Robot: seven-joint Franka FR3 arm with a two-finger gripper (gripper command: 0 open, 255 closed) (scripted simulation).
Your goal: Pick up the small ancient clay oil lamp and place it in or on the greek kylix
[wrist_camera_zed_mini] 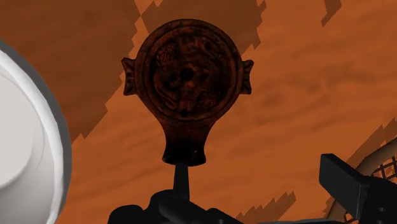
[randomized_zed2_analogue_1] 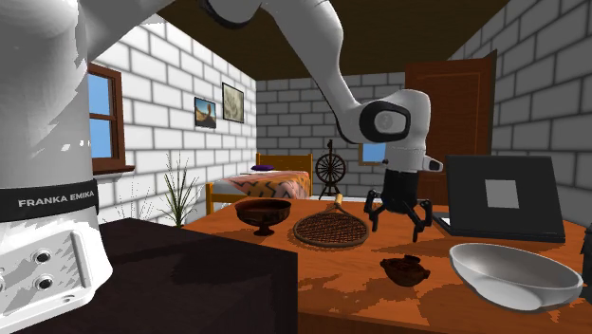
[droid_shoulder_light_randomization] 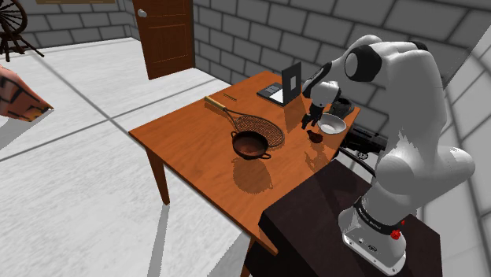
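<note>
Oil lamp (wrist_camera_zed_mini: 184, 83) looks light, stiff, brittle; your gripper (randomized_zed2_analogue_1: 399, 226) hangs spread and empty, so pinch its round body, not the spout

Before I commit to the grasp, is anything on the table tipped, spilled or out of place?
Nothing stands out. The oil lamp sits flat on the table below the gripper, whose jaws are open. The kylix stands upright, and the white bowl and tennis racket rest flat.
</note>
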